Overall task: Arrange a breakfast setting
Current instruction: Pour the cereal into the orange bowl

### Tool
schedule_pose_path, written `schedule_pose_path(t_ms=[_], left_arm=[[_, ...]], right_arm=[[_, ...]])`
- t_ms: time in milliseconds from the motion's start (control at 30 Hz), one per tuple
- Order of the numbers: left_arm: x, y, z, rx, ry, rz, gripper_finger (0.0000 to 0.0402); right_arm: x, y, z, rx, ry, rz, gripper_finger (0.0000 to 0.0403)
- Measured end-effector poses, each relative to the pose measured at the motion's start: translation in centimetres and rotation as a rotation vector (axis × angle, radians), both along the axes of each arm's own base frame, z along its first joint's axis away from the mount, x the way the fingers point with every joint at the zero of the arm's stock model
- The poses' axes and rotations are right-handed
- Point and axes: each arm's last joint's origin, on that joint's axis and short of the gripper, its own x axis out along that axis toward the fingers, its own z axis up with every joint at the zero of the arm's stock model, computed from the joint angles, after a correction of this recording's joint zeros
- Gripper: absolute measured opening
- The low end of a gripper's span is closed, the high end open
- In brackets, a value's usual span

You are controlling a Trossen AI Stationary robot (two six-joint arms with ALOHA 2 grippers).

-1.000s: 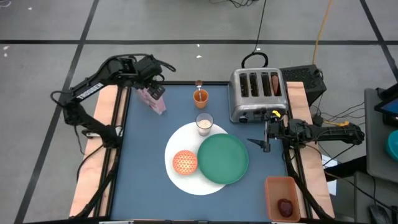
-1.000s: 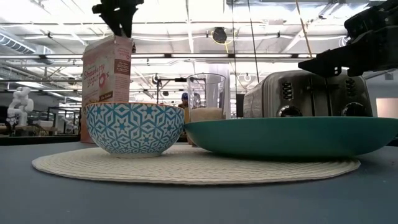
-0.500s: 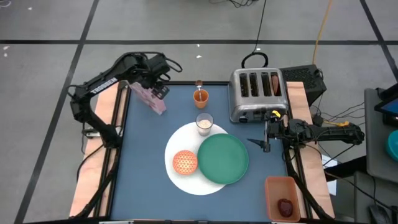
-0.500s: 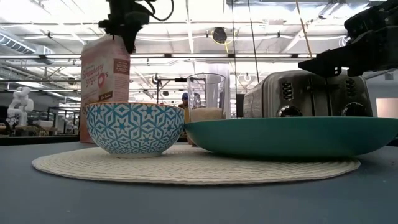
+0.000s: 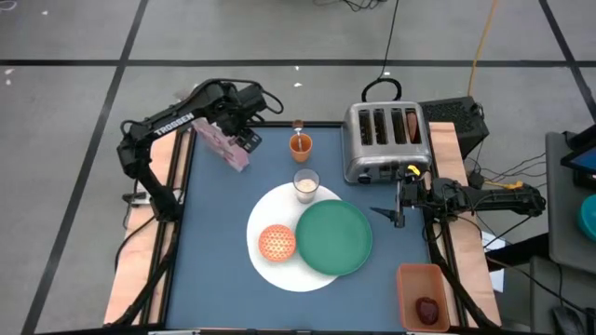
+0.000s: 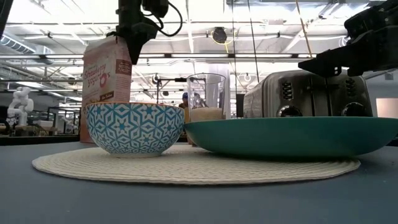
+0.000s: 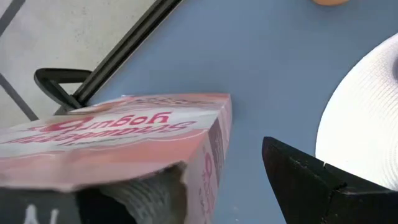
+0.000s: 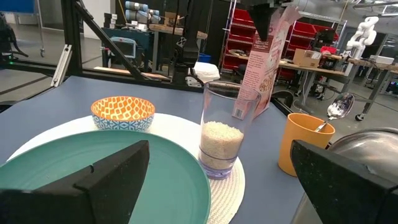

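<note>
A large white round plate [image 5: 279, 265] holds a green plate [image 5: 333, 238] and a small orange bowl [image 5: 277, 242]. A glass of rice stands on the white plate's far rim. An orange cup [image 5: 300, 144] with a spoon [image 8: 336, 109] stands farther back. A brown bagel [image 5: 411, 125] sticks out of a toaster slot. A dark red fruit [image 5: 426, 309] lies in a tray. My left gripper [image 5: 246, 138] is open over the top of the pink cereal box [image 5: 226, 147]. My right gripper [image 5: 392, 214] is open and empty beside the green plate. My left gripper comes at the cereal box's open top [image 7: 186, 168] from above, pointing down. One finger [image 7: 37, 208] is behind or inside the top edge, and the other finger [image 7: 311, 180] stands apart outside it. I cannot tell whether either finger touches the box, which stands on the table.
A silver four-slot toaster [image 5: 386, 140] stands at the back right. An orange-brown tray [image 5: 419, 284] sits at the near right edge. There is bare blue table at the near left [image 5: 209, 270].
My left gripper has gone toward the table's right and near edges and down, from behind the cereal box to over its top.
</note>
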Motion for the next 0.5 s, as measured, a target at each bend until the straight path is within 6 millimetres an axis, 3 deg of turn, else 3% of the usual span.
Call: schedule_pose_path(t_ms=[200,500], left_arm=[[-0.03,-0.03,0.05,0.000,0.001,-0.012,0.0236],[-0.03,-0.06,0.05,-0.006,-0.003,-0.013,0.0138]], right_arm=[[0.00,0.00,0.00,0.000,0.000,0.000,0.0384],[0.00,0.00,0.00,0.000,0.000,0.000,0.0384]])
